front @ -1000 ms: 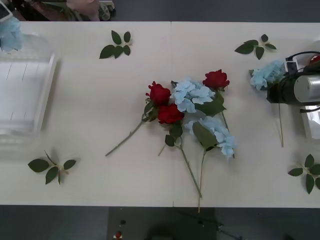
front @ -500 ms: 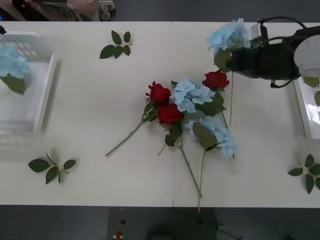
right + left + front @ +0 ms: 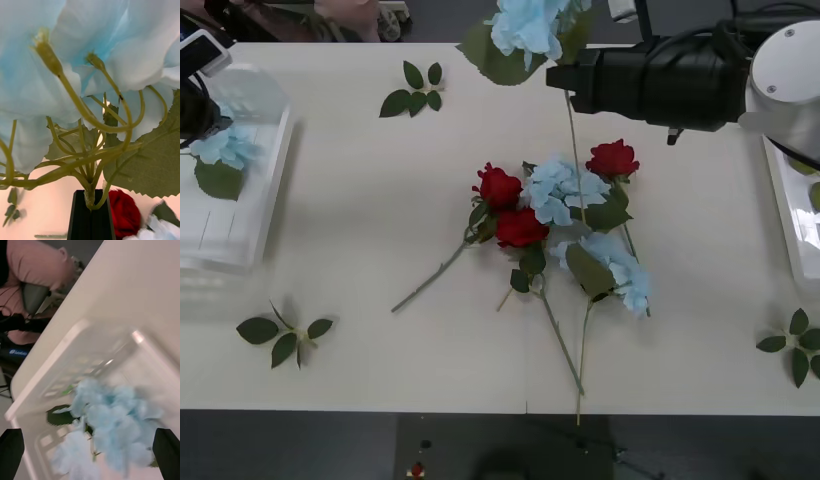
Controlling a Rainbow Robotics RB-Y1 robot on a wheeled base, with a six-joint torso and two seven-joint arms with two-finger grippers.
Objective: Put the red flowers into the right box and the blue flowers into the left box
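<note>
1. Our left gripper (image 3: 90, 450), fingers spread, hovers over the left box (image 3: 255, 215), where a blue flower (image 3: 225, 150) lies.
2. At table centre we see red flowers (image 3: 520, 228) among blue ones.
3. Our right gripper (image 3: 91, 208) clamps a blue hydrangea stem (image 3: 525, 25) aloft.

**Our two arms, one raised at the far edge, one at the left end**

Our right gripper (image 3: 555, 75) reaches leftward high over the table's far edge, black fingers (image 3: 90, 215) pinched together on a stem. Our left gripper (image 3: 90, 450) hangs at the far left corner, fingers spread wide.

Red flowers (image 3: 520, 228) mid-table among blue flowers (image 3: 565, 190) — unsorted.
</note>
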